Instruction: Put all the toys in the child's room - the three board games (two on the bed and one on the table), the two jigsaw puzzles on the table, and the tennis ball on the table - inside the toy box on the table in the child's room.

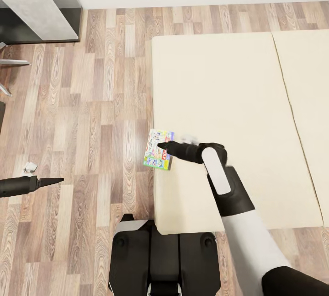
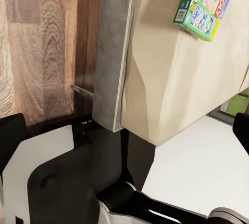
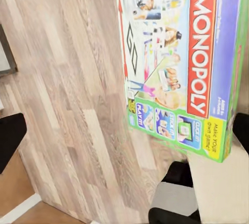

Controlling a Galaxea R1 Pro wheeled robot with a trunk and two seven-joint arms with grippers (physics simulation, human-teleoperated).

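A board game [image 1: 154, 158], a flat green-edged Monopoly box with a cartoon cover, lies on the left edge of the beige bed [image 1: 219, 85] and hangs partly over the wood floor. My right gripper [image 1: 161, 145] reaches in from the right, its tip over the box's top. In the right wrist view the board game [image 3: 176, 52] is close ahead, and the dark fingers [image 3: 10, 141] stand wide apart at the picture's sides, open. My left gripper [image 1: 60, 180] hovers over the floor to the left, open and holding nothing. The left wrist view looks back at the board game [image 2: 205, 0] on the bed [image 2: 176, 78].
A grey table [image 1: 32, 3] stands at the far left corner by the white wall, with metal chair legs [image 1: 9, 62] below it. A small white fitting sits at the wrist of my left arm. My dark base [image 1: 160, 255] touches the bed's near corner.
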